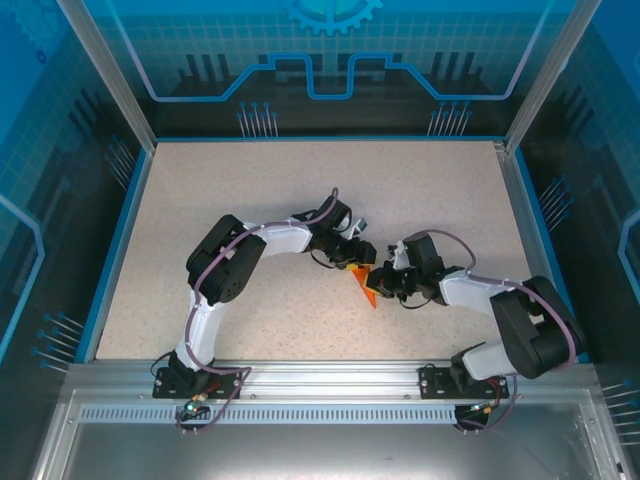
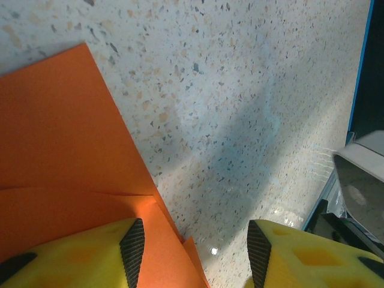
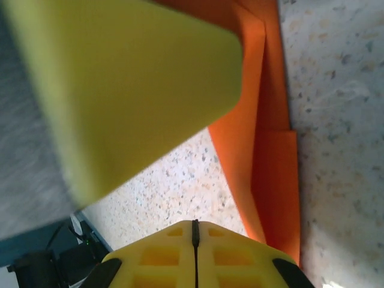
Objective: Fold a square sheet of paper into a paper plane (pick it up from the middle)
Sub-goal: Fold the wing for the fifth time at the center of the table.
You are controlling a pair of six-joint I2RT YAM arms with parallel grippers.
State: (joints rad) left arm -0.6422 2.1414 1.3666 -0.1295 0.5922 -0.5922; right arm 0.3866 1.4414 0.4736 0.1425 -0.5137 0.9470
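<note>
Gently press your shut, empty right gripper (image 3: 194,239) along the folded orange paper (image 3: 273,174); left gripper (image 2: 195,252), half-open, grips nothing.

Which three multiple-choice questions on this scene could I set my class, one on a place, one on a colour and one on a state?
1. Where does the orange paper lie on the table?
A. between the two arms' grippers
B. in the far left corner
C. against the right wall

2. What colour are the fingers of the left gripper?
A. red
B. white
C. yellow

3. How do the jaws of the right gripper stand?
A. spread wide
B. closed together
C. clamped on a pen

Answers:
1 A: the top view shows the paper mid-table, between the two grippers.
2 C: the left wrist view shows yellow fingers with dark pads.
3 B: the right wrist view shows its fingers meeting along one thin seam.
</note>
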